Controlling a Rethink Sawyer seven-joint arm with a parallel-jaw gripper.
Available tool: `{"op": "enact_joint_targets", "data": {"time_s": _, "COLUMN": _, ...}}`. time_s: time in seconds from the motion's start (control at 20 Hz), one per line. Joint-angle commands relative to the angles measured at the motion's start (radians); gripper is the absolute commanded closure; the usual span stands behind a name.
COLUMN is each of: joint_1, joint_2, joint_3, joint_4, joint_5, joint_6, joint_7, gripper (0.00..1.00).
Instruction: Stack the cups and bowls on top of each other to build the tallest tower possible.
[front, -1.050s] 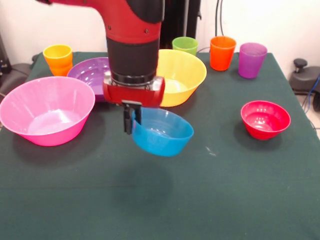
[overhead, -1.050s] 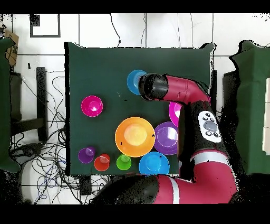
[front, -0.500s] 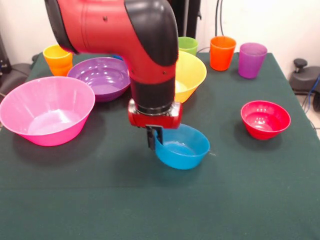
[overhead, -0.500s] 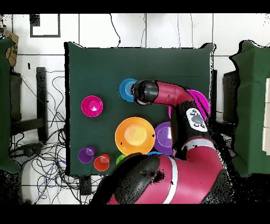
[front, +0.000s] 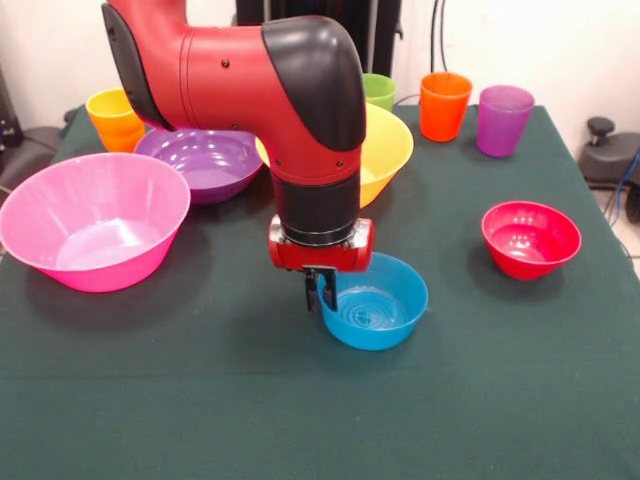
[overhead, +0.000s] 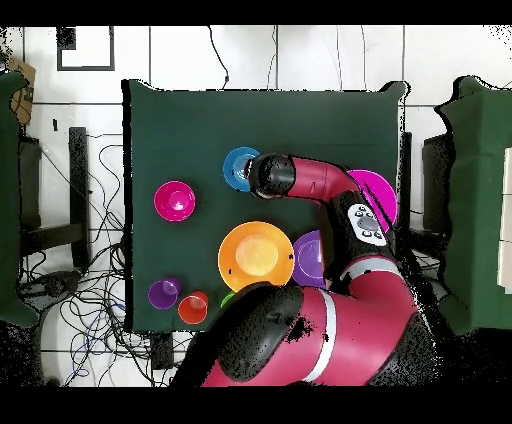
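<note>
My gripper (front: 320, 298) is shut on the left rim of the small light-blue bowl (front: 378, 316), which sits level, low at the green tablecloth near the table's middle. From above, this bowl (overhead: 238, 168) shows beside my wrist, which hides the gripper. The other bowls stand apart: large pink bowl (front: 95, 230), purple bowl (front: 200, 158), large orange bowl (front: 385, 145), small red bowl (front: 530, 238). Along the far edge stand the cups: yellow-orange cup (front: 115, 118), green cup (front: 380, 90), red-orange cup (front: 445, 105), purple cup (front: 503, 120). Nothing is stacked; no tower is in view.
The arm (front: 300, 120) hangs over the table's middle and hides part of the orange bowl and the purple bowl. Dark green cloth (front: 200, 400) covers the table. Cables lie on the floor (overhead: 90, 280) beside it.
The gripper has carried the light-blue bowl rightward and nearer in the front view, lowering it from a tilted hold in the air to level at the cloth.
</note>
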Motion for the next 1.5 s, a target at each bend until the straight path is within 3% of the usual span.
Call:
{"op": "enact_joint_targets", "data": {"time_s": 0.05, "joint_1": 0.019, "joint_2": 0.021, "joint_3": 0.053, "joint_4": -0.036, "joint_5": -0.114, "joint_6": -0.129, "joint_7": -0.042, "gripper": 1.0}}
{"op": "enact_joint_targets", "data": {"time_s": 0.9, "joint_1": 0.023, "joint_2": -0.002, "joint_3": 0.032, "joint_4": -0.04, "joint_5": -0.144, "joint_6": -0.122, "joint_7": -0.029, "gripper": 1.0}}
{"op": "enact_joint_targets", "data": {"time_s": 0.95, "joint_1": 0.024, "joint_2": -0.002, "joint_3": 0.032, "joint_4": -0.041, "joint_5": -0.145, "joint_6": -0.122, "joint_7": -0.027, "gripper": 0.0}}
{"op": "enact_joint_targets", "data": {"time_s": 1.5, "joint_1": 0.034, "joint_2": -0.005, "joint_3": 0.016, "joint_4": -0.044, "joint_5": -0.156, "joint_6": -0.121, "joint_7": -0.011, "gripper": 0.0}}
